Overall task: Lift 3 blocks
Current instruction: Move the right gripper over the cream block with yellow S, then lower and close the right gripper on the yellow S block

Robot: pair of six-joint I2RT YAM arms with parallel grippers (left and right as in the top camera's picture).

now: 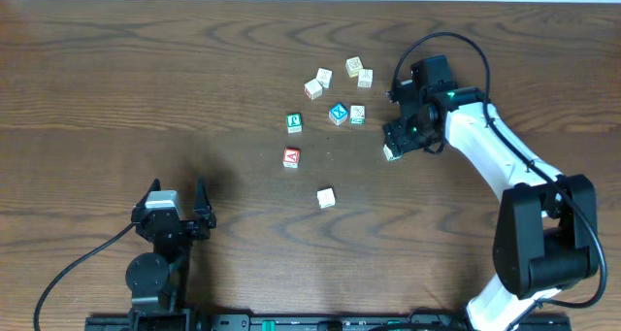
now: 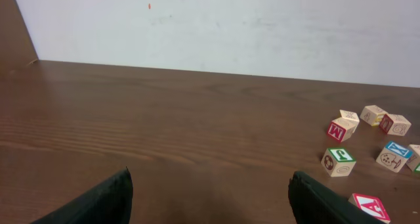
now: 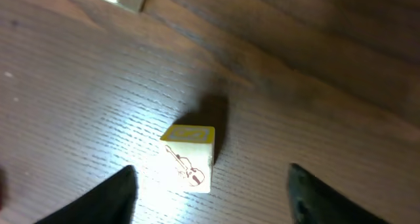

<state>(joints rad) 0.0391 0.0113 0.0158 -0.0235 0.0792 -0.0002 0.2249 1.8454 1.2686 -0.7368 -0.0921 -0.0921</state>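
The bench (image 1: pixel 116 69) is dark wood with a bold grain, smooth and faintly glossy where light falls. The red-faced block (image 1: pixel 291 157) and the cream block (image 1: pixel 326 197) are pale, raw-looking wood with matt paint. The right arm (image 1: pixel 473 139) has a smooth white plastic shell. The fingers (image 2: pixel 98 201) of the left end effector (image 2: pixel 210 173) are matt black.

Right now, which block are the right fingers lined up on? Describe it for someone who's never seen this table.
Follow the white right arm to its fingers, just right of the block cluster. Between them, untouched, sits one lone block: yellow side face, a violin drawn on its top.
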